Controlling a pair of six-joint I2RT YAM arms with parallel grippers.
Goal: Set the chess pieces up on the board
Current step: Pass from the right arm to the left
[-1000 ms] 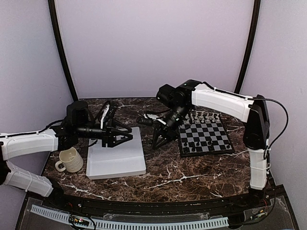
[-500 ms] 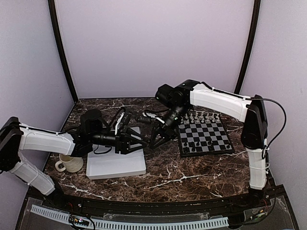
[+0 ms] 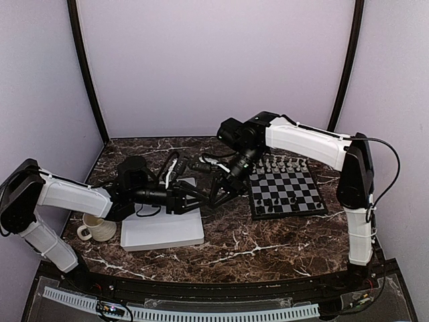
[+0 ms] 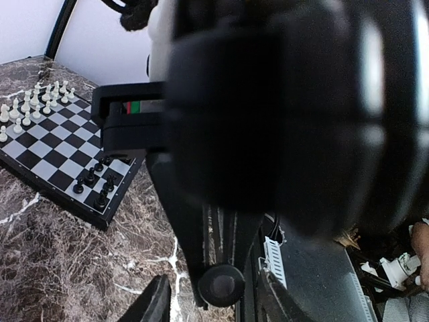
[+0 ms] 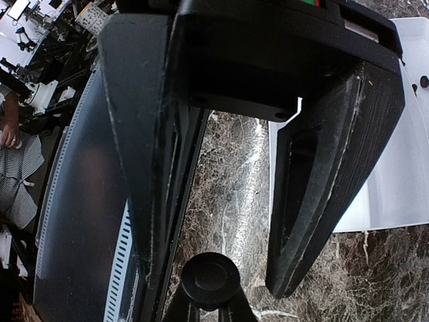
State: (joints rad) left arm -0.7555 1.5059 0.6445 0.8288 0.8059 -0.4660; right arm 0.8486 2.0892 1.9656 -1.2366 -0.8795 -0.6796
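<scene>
The board (image 3: 288, 184) lies right of centre, with white chess pieces (image 3: 285, 163) along its far rows and several black ones (image 3: 275, 203) on its near rows. In the left wrist view the board (image 4: 47, 151) lies at upper left. My two grippers meet tip to tip between tray and board. My right gripper (image 3: 214, 194) is shut on a small black piece (image 4: 221, 285), whose round end shows at its fingertips. My left gripper (image 4: 211, 302) is open, one finger (image 4: 151, 305) on each side of that piece with gaps. The right wrist view shows the same disc (image 5: 209, 280).
A plain white tray (image 3: 164, 228) lies left of centre, with a couple of tiny dark pieces (image 5: 419, 84) near its edge. A cream mug (image 3: 97, 228) stands by the tray's left side. The table's dark front edge (image 5: 74, 221) is close.
My left arm has swung right from over the tray until its fingers flank the right gripper's tips. My right gripper has stayed tilted towards the left arm.
</scene>
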